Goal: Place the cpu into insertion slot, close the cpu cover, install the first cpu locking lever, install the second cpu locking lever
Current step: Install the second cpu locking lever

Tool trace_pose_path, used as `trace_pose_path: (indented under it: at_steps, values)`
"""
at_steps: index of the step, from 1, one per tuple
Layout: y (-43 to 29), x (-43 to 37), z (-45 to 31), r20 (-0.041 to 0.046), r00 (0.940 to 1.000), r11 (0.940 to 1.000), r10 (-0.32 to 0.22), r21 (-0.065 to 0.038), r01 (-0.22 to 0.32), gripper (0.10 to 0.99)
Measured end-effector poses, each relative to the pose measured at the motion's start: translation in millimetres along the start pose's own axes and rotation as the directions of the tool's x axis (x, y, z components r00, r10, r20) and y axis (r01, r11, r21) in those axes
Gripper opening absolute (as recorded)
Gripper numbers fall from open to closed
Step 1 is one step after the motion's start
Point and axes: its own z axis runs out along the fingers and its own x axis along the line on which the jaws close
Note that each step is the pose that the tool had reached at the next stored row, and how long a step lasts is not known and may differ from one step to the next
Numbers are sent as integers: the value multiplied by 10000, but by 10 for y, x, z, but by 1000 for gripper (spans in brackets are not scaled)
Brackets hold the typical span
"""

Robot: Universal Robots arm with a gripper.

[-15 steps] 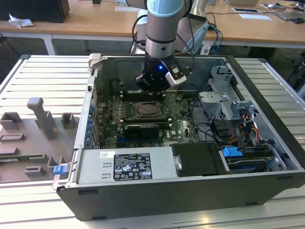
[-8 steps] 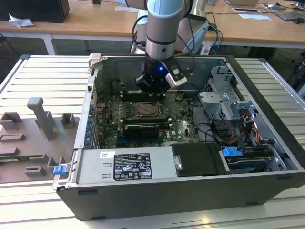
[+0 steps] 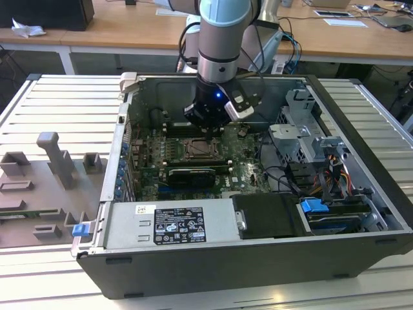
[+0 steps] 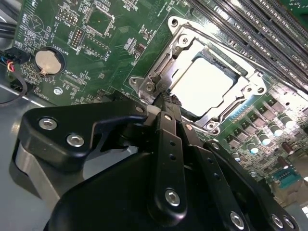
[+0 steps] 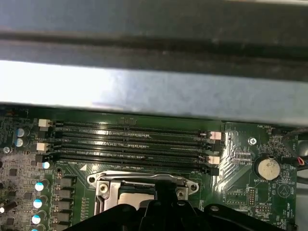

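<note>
In the second wrist view the closed fingers (image 4: 162, 98) press their tip against the rim of the cpu cover (image 4: 180, 45), which lies flat over the cpu (image 4: 208, 84) seated in the insertion slot (image 4: 255, 101), center-right of frame.

Little print can be made out for certain. The black label (image 3: 169, 226) on the power supply box (image 3: 213, 223) carries white lines of text and small round marks, all too small to read. In both wrist views the green board (image 4: 96, 57) bears fine white lettering beside its parts, mostly too small to read, though by the coin cell (image 4: 49, 61) it reads "BATTERY" in the first wrist view.
</note>
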Motion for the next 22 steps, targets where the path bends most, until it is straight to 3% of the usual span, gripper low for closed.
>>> trace_pose_path:
  at_steps: [7, 10, 18, 22]
  values:
    - [-28, 2, -24, 0, 10000, 10000, 2, 1, -2, 110]
    - [-25, 2, -84, 0, 10000, 10000, 9, 1, -9, 110]
    - [-9, 2, -357, 2, 10000, 10000, 35, 1, -35, 110]
    - [-32, 4, -367, 3, 10000, 10000, 55, 1, -55, 110]
